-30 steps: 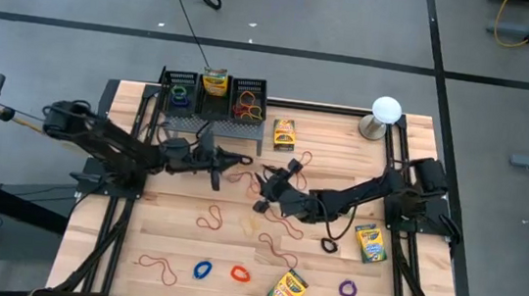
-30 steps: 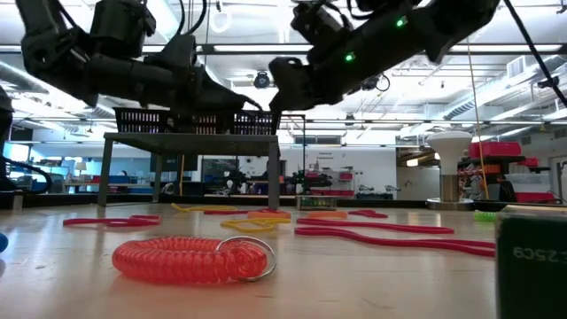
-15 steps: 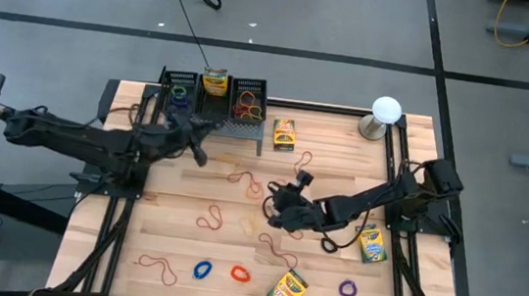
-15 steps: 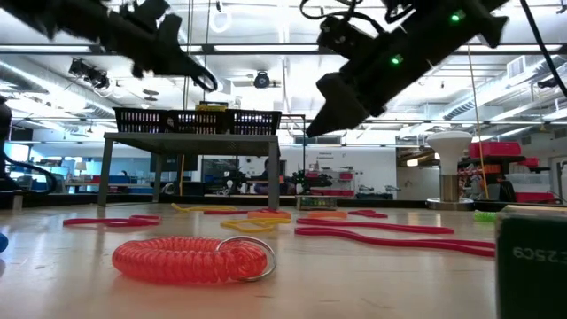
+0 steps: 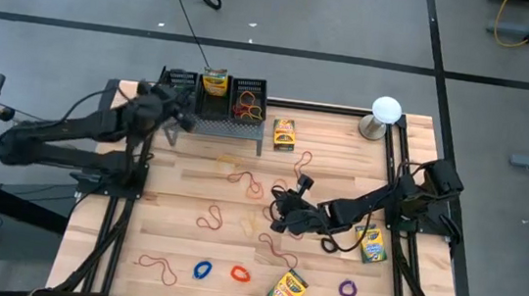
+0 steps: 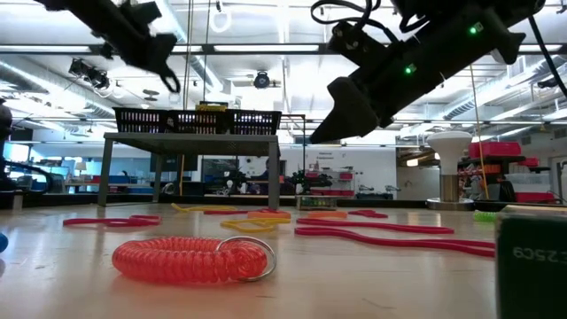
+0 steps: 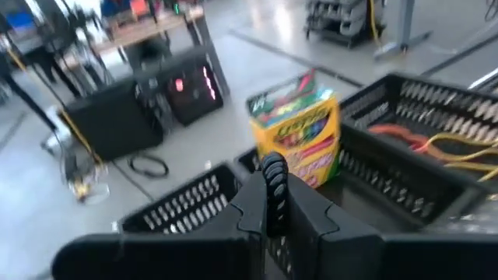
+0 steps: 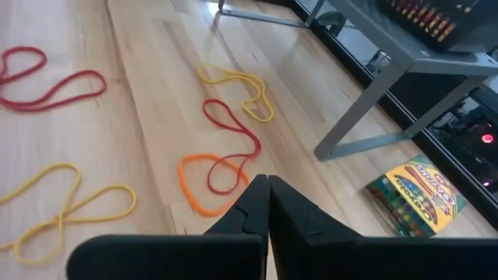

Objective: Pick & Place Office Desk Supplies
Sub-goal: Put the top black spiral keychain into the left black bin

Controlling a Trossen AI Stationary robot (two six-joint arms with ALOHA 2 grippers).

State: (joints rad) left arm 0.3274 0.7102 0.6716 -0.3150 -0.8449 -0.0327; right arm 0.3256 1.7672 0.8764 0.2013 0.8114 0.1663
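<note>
Black mesh basket (image 5: 212,101) at the far left sat under the left gripper (image 7: 272,183), pinched on a small dark coiled band, while the right gripper (image 8: 268,190), clamped empty, hung mid-surface over loose rubber bands (image 8: 226,148); releasing squarely above a compartment would seem best.
</note>
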